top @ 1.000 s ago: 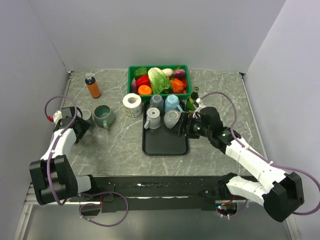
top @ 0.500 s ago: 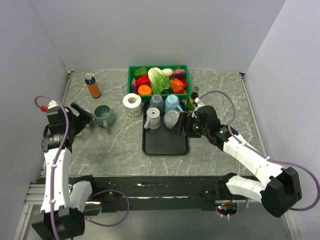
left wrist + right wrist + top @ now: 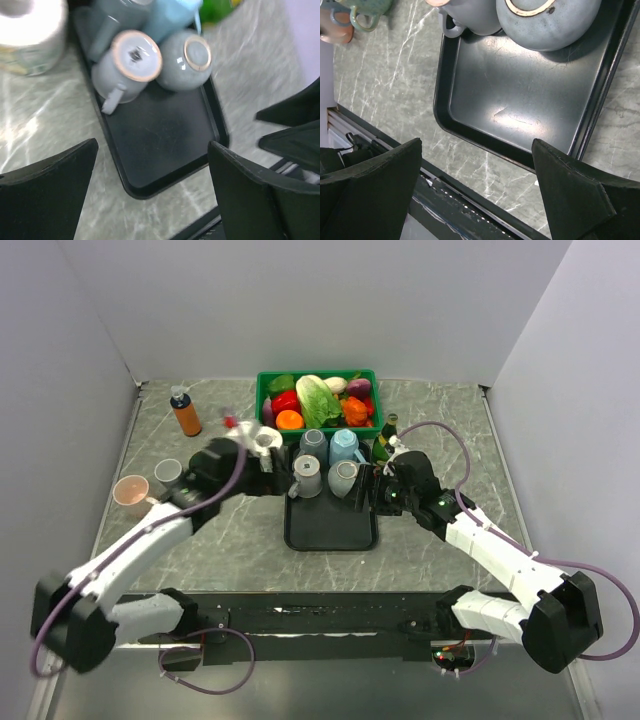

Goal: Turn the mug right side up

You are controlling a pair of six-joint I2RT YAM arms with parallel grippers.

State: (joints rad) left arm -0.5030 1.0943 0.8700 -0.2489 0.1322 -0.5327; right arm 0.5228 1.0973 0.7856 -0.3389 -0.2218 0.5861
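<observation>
Swinging the left end effector [image 3: 152,145] away from the counter's [image 3: 230,550] left edge since the earlier frames, and now hanging it over the left side of the black tray [image 3: 330,530], fingers spread wide and gripping nothing. Leaving a pink mug [image 3: 132,492] uncovered and mouth-up near that left edge, just beside a small grey cup [image 3: 168,472]. Holding the right end effector [image 3: 477,142] low at the tray's right side, likewise spread and empty, close to a round grey mug [image 3: 345,477]. Showing four mugs bottom-up at the tray's far end, among them that round one and, touching it on its left, a handled grey mug [image 3: 132,62], handle pointing toward the tray's near-left corner. Showing a toilet roll [image 3: 30,30] just off the tray's far-left corner.
</observation>
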